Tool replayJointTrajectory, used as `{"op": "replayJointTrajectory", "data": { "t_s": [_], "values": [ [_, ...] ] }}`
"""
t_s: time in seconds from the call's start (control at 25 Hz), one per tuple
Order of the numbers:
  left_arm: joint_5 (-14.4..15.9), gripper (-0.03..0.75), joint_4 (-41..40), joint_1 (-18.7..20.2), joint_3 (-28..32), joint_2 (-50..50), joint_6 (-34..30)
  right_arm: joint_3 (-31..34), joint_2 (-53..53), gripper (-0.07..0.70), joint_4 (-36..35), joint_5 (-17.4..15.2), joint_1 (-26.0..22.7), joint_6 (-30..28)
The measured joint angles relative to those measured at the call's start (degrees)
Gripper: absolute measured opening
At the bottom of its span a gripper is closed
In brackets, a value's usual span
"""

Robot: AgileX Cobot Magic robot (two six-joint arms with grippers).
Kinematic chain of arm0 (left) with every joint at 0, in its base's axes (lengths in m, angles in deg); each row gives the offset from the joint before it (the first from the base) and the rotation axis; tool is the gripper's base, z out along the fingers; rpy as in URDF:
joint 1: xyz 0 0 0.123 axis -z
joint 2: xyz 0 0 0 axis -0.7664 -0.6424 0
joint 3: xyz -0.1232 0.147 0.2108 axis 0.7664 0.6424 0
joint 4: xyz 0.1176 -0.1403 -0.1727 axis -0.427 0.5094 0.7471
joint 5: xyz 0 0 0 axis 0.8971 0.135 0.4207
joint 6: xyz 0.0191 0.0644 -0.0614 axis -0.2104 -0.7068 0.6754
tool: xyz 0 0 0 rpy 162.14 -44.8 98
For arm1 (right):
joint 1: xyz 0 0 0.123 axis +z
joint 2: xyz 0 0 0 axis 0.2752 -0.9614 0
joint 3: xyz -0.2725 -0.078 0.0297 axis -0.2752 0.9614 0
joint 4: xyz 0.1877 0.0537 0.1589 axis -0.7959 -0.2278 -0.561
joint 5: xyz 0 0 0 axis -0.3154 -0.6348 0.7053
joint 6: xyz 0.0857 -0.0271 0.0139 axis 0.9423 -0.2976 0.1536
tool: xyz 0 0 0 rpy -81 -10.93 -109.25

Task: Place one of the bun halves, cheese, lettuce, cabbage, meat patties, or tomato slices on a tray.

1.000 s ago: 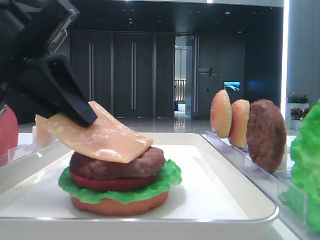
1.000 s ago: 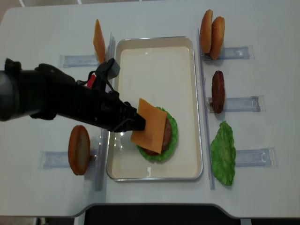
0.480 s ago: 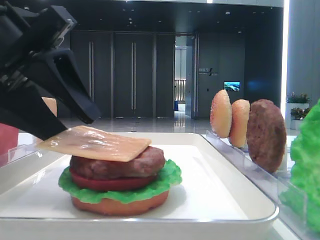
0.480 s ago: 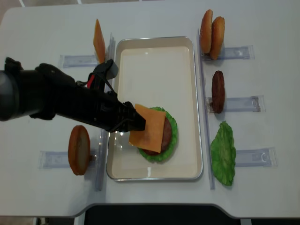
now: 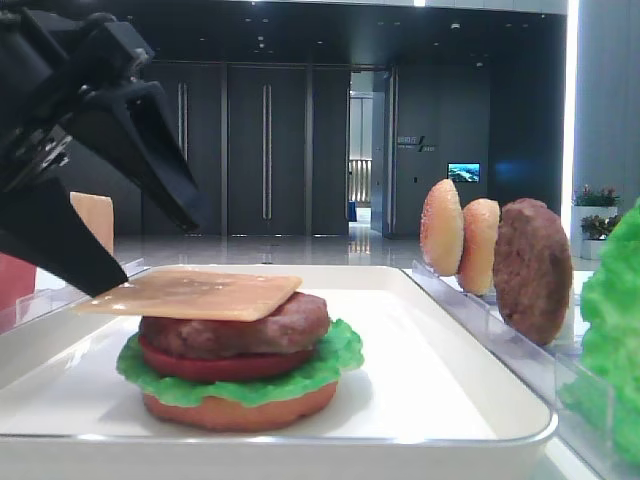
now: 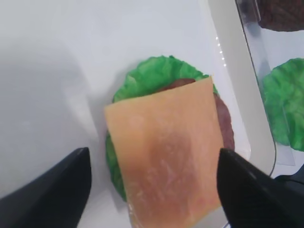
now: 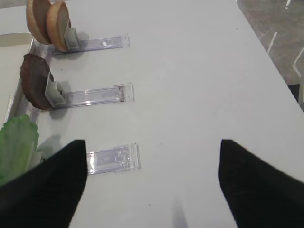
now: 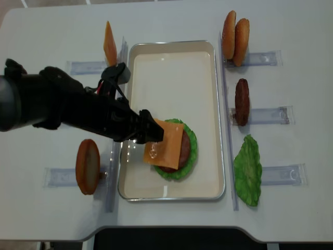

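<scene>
cheese (image 6: 168,149): thin flat pale orange square, lying atop the rough brown patty (image 5: 270,328) on the white glossy-rimmed tray (image 8: 171,57)
left gripper (image 6: 152,190): jaws apart, tips at the upper-left edge of the cheese, gripping nothing
right gripper (image 7: 152,185): jaws apart, empty

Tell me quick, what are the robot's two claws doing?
Left gripper: open, holding nothing; the cheese lies on the burger.
Right gripper: open, empty, over the table.
</scene>
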State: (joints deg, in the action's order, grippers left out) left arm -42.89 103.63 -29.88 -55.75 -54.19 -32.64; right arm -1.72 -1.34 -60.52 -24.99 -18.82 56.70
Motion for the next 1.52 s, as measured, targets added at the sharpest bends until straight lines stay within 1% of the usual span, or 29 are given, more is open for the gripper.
{"op": "replayJointTrajectory", "data": {
  "t_s": [0.12,0.24,0.44,0.6,0.72,0.8,1.08,1.2,1.36,1.52],
  "values": [
    [0.2,0.636,-2.9,0.0,-2.3,1.3,2.3,0.0,0.0,0.539,0.0,0.0,0.0,0.0],
    [1.4,0.636,-5.0,0.0,-5.0,3.3,4.0,0.0,0.0,0.539,0.0,0.0,0.0,0.0],
    [3.1,0.636,-7.6,0.0,-9.2,6.6,4.3,0.0,0.0,0.539,0.0,0.0,0.0,0.0],
    [3.7,0.636,-10.1,-0.1,-11.5,8.7,4.4,0.0,0.0,0.539,0.0,0.0,0.0,0.0],
    [4.6,0.636,-10.8,-1.5,-12.7,10.0,5.6,0.0,0.0,0.539,0.0,0.0,0.0,0.0],
    [5.0,0.636,-12.2,-3.2,-13.2,10.6,7.1,0.0,0.0,0.539,0.0,0.0,0.0,0.0],
    [7.1,0.636,-22.2,-9.6,-13.6,13.7,9.5,0.0,0.0,0.539,0.0,0.0,0.0,0.0],
    [8.3,0.636,-29.9,-12.5,-14.7,15.0,15.7,0.0,0.0,0.539,0.0,0.0,0.0,0.0],
    [11.9,0.636,-42.6,-16.5,-17.0,15.9,26.3,0.0,0.0,0.539,0.0,0.0,0.0,0.0],
    [14.7,0.636,-53.2,-18.6,-18.5,16.2,34.9,0.0,0.0,0.539,0.0,0.0,0.0,0.0]
  ]
}}
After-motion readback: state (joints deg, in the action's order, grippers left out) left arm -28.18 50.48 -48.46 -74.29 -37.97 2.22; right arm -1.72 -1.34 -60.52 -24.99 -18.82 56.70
